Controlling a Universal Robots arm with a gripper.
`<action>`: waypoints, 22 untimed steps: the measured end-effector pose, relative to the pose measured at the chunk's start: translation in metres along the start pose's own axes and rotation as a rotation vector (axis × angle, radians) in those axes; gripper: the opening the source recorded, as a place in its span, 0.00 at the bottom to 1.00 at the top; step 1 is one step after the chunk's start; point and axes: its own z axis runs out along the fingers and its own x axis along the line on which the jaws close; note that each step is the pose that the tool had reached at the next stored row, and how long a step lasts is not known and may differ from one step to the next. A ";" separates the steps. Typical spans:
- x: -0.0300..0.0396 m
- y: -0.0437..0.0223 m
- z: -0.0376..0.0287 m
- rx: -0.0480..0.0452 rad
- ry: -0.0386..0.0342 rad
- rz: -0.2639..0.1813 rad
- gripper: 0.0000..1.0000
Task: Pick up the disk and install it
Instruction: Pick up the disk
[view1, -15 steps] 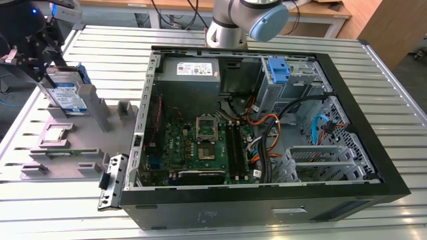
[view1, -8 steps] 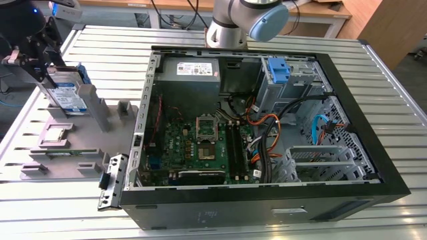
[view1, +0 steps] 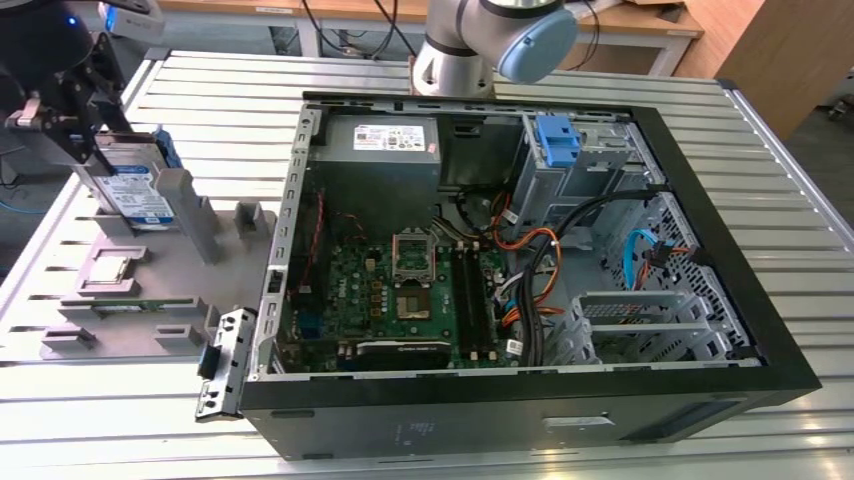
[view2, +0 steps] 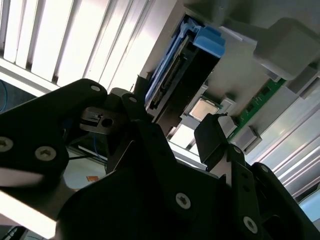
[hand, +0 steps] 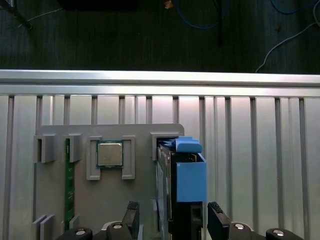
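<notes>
The disk (view1: 138, 190) stands on edge in a slot of the grey holder plate (view1: 147, 270), at the exterior view's left, beside the computer case. It is silver with a blue-and-white label and a blue carrier. My gripper (view1: 100, 135) hangs right over it. In the first wrist view the disk (hand: 184, 175) lies between my two black fingertips (hand: 131, 216), and my gripper (hand: 173, 217) is open, straddling it with a gap on one side. The second wrist view shows the disk (view2: 182, 75) just beyond my gripper (view2: 175, 125).
The open computer case (view1: 747, 300) lies at centre with its motherboard (view1: 400, 290), cables and a blue bracket (view1: 558, 140) in the drive bay. A grey square chip (hand: 110, 153) and a green memory stick (hand: 67, 180) sit in the holder plate. The arm's base (view1: 461, 50) stands behind the case.
</notes>
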 end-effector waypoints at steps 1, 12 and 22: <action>-0.0007 0.0000 0.0002 -0.0001 0.0000 0.000 0.65; -0.0026 0.0000 0.0015 0.0000 0.0000 -0.002 0.65; -0.0043 0.0000 0.0016 -0.0002 -0.0012 -0.002 0.65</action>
